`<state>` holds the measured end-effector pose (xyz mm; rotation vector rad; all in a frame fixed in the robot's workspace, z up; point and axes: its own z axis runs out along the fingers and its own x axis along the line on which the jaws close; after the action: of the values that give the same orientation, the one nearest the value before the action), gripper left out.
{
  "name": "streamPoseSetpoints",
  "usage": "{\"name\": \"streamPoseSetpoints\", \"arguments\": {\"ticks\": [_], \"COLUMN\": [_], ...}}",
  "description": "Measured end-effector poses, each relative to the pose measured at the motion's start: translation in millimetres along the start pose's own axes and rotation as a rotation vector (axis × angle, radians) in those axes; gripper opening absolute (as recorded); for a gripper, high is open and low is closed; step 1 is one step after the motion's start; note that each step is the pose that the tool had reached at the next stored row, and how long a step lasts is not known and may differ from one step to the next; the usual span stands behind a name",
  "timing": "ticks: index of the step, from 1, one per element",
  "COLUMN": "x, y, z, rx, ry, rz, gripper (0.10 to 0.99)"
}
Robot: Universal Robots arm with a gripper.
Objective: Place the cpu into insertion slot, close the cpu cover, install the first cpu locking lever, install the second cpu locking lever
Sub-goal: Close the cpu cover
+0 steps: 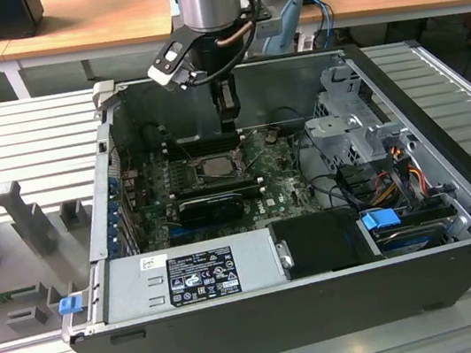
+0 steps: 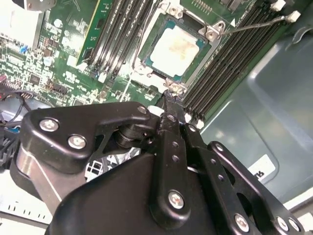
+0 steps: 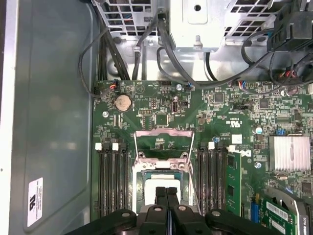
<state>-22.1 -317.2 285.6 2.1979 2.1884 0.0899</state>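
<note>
The cpu (image 2: 175,46) lies flat in the insertion slot (image 2: 146,62), its pale metal face up, on the green board; in the first wrist view the cpu (image 3: 157,184) sits just past my fingertips. The cpu cover (image 3: 161,133), a silvery frame with a square window, stands swung open on the far side of the insertion slot (image 3: 138,175). A thin wire locking lever (image 2: 254,23) sticks out over the memory slots. My gripper (image 2: 168,98) hovers above the socket's edge, shut with nothing between its fingers. In the exterior view the gripper (image 1: 226,115) hangs inside the open case above the cpu (image 1: 214,169).
Long black memory slots (image 3: 113,181) flank the socket on both sides. A black expansion card (image 1: 213,205), a grey power supply (image 1: 193,274) and a drive cage (image 1: 352,122) with cables crowd the case. A silver heat sink (image 3: 290,152) sits on the board.
</note>
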Motion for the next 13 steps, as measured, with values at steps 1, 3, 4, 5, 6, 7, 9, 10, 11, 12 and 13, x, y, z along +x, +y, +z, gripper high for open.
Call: {"name": "streamPoseSetpoints", "arguments": {"ticks": [1,3,4,5,6,7,9,10,11,12,13], "x": [0.1,0.1,0.1,0.1,0.1,0.1,0.2,0.2,0.2,0.2,0.2], "y": [0.5,4.1,7.0,9.4,13.8,15.0,19.0,19.7,20.3,21.2,22.7], "z": [-1.6,-1.8,-1.7,-1.5,-1.1,-1.0,-0.5,-0.4,-0.3,-0.2,0.0], "rx": [0.000,0.001,0.002,0.002,0.002,0.002,0.002,0.002,0.002,0.002,0.002], "ry": [0.0001,0.0003,0.0001,0.0005,0.0010,0.0008,0.0008,0.0008,0.0007,0.0008,0.0008], "rz": [0.000,0.000,0.000,0.000,0.000,0.000,0.000,0.000,0.000,0.000,0.000], "gripper": [0.106,0.106,0.106,0.106,0.106,0.106,0.106,0.106,0.106,0.106,0.106]}}
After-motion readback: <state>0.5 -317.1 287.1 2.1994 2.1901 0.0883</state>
